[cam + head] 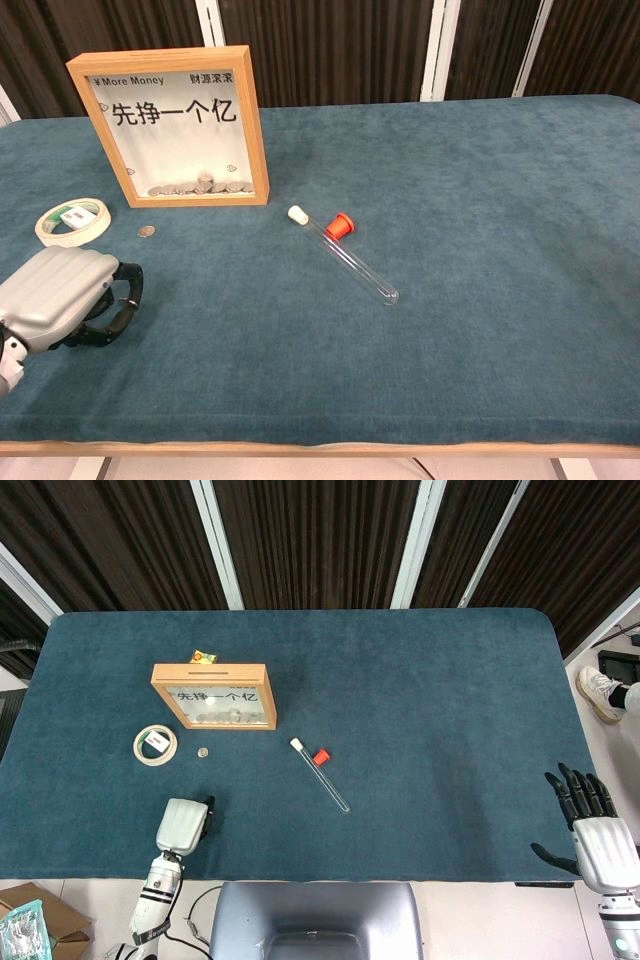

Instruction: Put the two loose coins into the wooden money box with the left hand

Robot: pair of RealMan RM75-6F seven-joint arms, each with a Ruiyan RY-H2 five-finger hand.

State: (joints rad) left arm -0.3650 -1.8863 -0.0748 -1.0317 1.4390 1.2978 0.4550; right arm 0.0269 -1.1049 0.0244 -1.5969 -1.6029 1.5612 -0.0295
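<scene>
The wooden money box (214, 695) (170, 125) stands upright at the back left, with several coins behind its glass. One loose coin (203, 751) (147, 231) lies flat in front of it. My left hand (182, 825) (60, 298) rests knuckles-up near the table's front left edge, its fingers (127, 292) curled down and inward. The second loose coin is not visible on the cloth; it is pinched edge-on between those curled fingers. My right hand (598, 835) hangs off the table's front right corner with fingers spread and nothing in it.
A roll of tape (156, 745) (72, 221) lies left of the loose coin. A glass test tube (322, 776) (350, 258) with a red cap (321, 756) (340, 226) beside it lies mid-table. A small yellow wrapper (204, 657) sits behind the box.
</scene>
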